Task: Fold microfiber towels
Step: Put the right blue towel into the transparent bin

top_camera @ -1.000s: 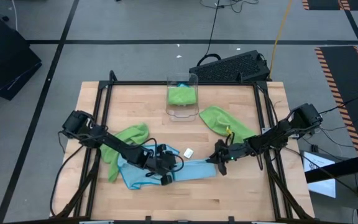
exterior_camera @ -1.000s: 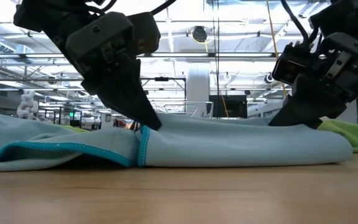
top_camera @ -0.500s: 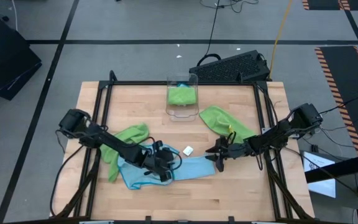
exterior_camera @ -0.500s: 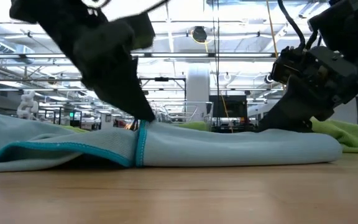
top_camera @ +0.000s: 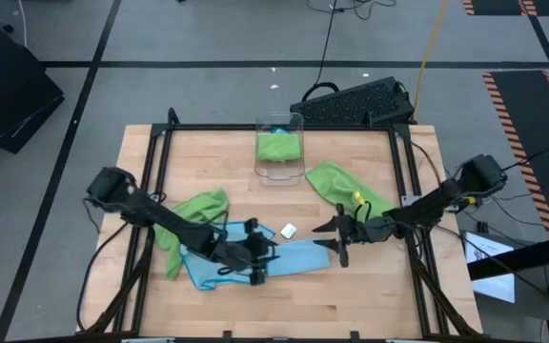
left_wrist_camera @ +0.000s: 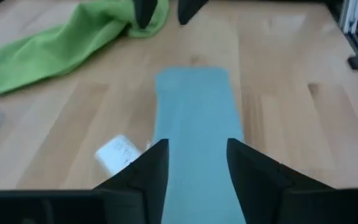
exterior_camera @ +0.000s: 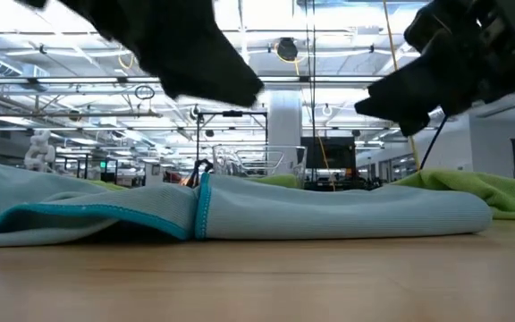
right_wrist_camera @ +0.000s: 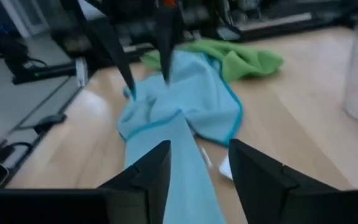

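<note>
**Two open grippers above a half-folded blue towel**

Two dark grippers, both with fingers apart and holding nothing, lifted just clear of the light blue towel [top_camera: 255,262] in the lower centre of the high view. Left gripper [top_camera: 258,259] over the towel's bunched left part, right gripper [top_camera: 336,241] at its narrow right end. Two lime green towels: one [top_camera: 193,214] left of centre, one [top_camera: 346,188] right of centre. Another green one in the clear bin [top_camera: 280,148] at top centre. Best next: regrip the bunched blue edge evenly at both corners, pull flat, then fold over without dragging.
</note>
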Robot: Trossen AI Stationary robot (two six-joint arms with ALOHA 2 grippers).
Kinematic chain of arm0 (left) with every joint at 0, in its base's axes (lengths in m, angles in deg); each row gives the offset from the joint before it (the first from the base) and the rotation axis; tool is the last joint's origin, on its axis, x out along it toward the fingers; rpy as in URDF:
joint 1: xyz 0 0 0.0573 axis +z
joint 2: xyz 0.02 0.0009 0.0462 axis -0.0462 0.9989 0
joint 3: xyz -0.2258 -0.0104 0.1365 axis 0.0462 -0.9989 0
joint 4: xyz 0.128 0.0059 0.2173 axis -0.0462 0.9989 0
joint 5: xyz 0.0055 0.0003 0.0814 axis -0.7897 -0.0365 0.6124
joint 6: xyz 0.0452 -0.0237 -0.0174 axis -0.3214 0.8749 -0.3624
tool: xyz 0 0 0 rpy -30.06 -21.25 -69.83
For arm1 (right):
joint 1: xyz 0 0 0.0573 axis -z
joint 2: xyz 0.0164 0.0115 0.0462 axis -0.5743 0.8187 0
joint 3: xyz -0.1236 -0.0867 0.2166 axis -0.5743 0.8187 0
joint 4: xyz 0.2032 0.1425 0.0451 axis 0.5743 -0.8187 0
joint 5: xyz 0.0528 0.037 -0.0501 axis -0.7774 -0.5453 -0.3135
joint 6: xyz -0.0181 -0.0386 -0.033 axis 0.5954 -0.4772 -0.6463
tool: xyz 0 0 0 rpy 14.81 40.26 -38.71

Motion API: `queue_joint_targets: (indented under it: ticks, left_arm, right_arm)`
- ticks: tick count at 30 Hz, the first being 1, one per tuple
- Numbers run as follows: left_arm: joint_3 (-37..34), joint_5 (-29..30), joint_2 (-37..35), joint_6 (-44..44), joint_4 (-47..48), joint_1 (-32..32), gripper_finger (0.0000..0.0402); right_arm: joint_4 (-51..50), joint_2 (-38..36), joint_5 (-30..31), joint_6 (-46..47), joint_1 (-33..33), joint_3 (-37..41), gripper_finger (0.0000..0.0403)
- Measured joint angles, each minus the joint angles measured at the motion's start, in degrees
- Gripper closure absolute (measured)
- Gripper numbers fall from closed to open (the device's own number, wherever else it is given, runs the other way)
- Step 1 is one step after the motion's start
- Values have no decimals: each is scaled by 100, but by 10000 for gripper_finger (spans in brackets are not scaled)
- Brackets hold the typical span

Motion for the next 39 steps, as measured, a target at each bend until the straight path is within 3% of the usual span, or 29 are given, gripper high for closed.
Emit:
queue_joint_targets:
  ticks: [5, 10, 15, 23, 27, 32, 39]
  left_arm:
    - [1, -1, 920, -231, -1142, 16, 275]
    - [-3, 41, 1494, 172, -1166, 123, 303]
    - [3, -21, 1672, 391, -1020, 171, 315]
    - [14, -48, 1672, 368, -887, 170, 316]
    - [12, -60, 1637, 315, -818, 170, 316]
    - [-18, -106, 1254, 26, -653, 168, 316]
    - [66, -213, 765, -236, -667, 6, 316]
  right_arm:
    - [995, 979, -2, -62, -177, -71, 282]
    - [1194, 1938, 0, -349, -208, -495, 322]
    - [1226, 2687, 28, -653, -176, -693, 358]
    - [1997, 3597, 108, -271, -117, -721, 399]
    - [2171, 3560, 167, -324, -119, -666, 395]
    - [2156, 2893, 148, -405, -120, -530, 395]
    - [649, 1717, -152, -329, -408, -459, 391]
